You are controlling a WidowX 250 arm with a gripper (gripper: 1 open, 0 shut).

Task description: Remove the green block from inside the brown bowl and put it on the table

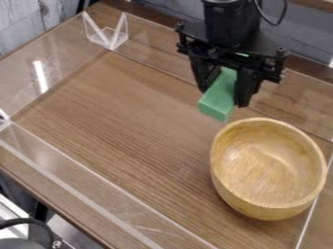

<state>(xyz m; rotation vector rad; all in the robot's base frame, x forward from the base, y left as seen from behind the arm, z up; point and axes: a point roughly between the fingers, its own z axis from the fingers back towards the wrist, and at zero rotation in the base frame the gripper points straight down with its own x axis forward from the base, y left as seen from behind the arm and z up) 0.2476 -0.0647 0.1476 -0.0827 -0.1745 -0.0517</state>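
The green block (pixel 219 98) hangs tilted in the air, pinched between the black fingers of my gripper (pixel 225 92), which points down and is shut on it. It hovers above the table (pixel 117 122), just beyond the far left rim of the brown bowl (pixel 268 165). The bowl is a round tan wooden one at the right front of the table, and its inside shows nothing in it.
Low clear acrylic walls (pixel 58 58) border the tabletop, with a clear folded stand (pixel 105 30) at the far left corner. Open wood surface stretches left of the bowl.
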